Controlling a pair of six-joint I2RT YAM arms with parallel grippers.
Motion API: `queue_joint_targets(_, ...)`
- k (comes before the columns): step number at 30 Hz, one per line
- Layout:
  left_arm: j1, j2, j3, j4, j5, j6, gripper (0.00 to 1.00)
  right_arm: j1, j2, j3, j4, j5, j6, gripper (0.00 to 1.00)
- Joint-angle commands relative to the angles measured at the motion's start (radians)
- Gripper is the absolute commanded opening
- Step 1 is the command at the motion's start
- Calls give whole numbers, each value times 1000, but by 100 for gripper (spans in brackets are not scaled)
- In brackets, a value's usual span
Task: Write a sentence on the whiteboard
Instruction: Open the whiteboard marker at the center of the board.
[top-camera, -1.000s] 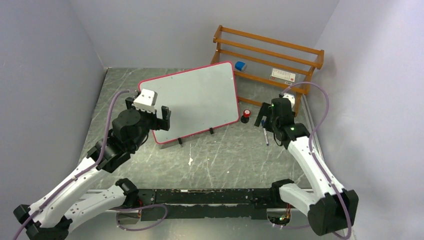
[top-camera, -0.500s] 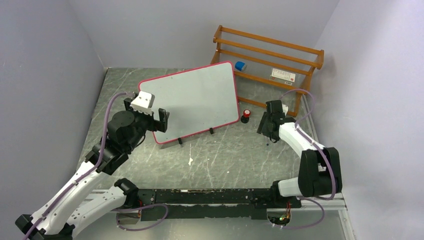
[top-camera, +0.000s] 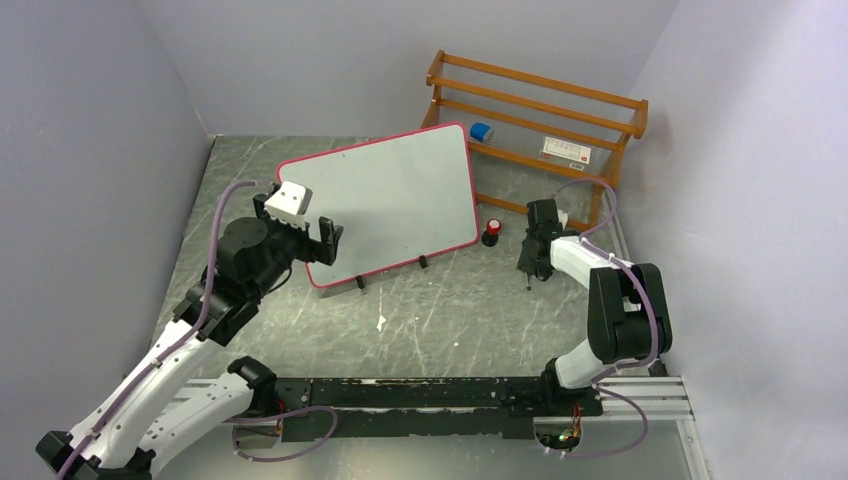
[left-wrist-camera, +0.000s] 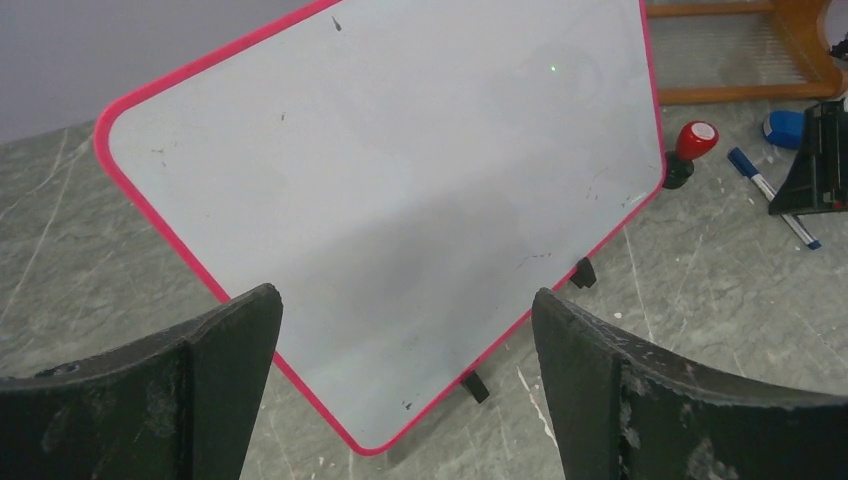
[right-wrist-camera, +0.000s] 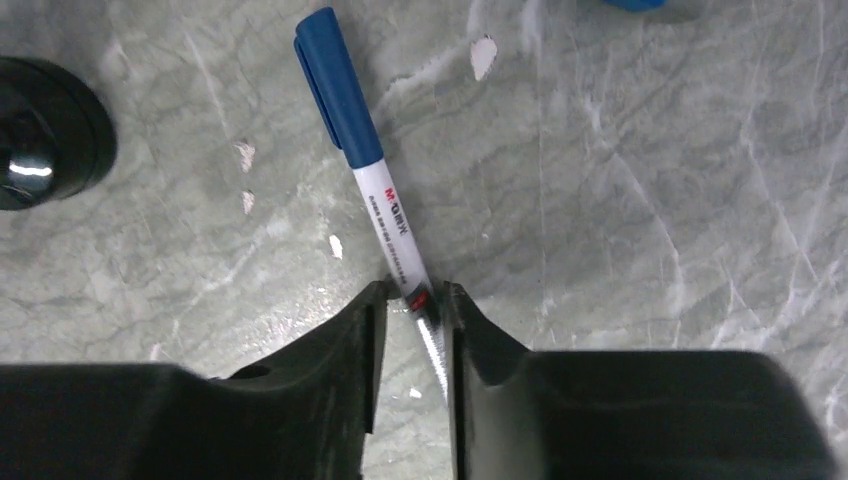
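Right wrist: right tool (right-wrist-camera: 415, 295) straddles marker (right-wrist-camera: 380, 205), narrow gaps either side.

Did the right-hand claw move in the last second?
Yes. The right gripper dropped toward the table, ending low beside the red-topped knob, fingers either side of the blue marker.

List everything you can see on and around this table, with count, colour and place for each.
whiteboard: one, white with pink-red frame, blank, propped on black feet mid-table
marker: one, white with blue cap, lying on the table right of the whiteboard
knob: one, black with red top, by the whiteboard's lower right corner
wooden rack: one, orange-brown, back right
blue blocks: two, one on the rack's left end, one on the table near the marker
label card: one, white and red, on the rack
table: one, grey-green marble
left gripper: one, black, open, facing the whiteboard
right gripper: one, black, fingers either side of the marker; grip unclear
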Motion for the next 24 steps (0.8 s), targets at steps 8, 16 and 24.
queue_joint_targets(8, 11, 25, -12, 50, 127, 11, 98, -7, 6, -24, 33, -81, -34, 2)
queue_joint_targets(16, 66, 69, 7, 43, 222, -16, 98, 16, -157, -71, 17, -151, -34, 0)
queue_joint_targets(24, 82, 150, 71, 30, 372, -75, 98, 89, -445, -76, -9, -255, -69, 0)
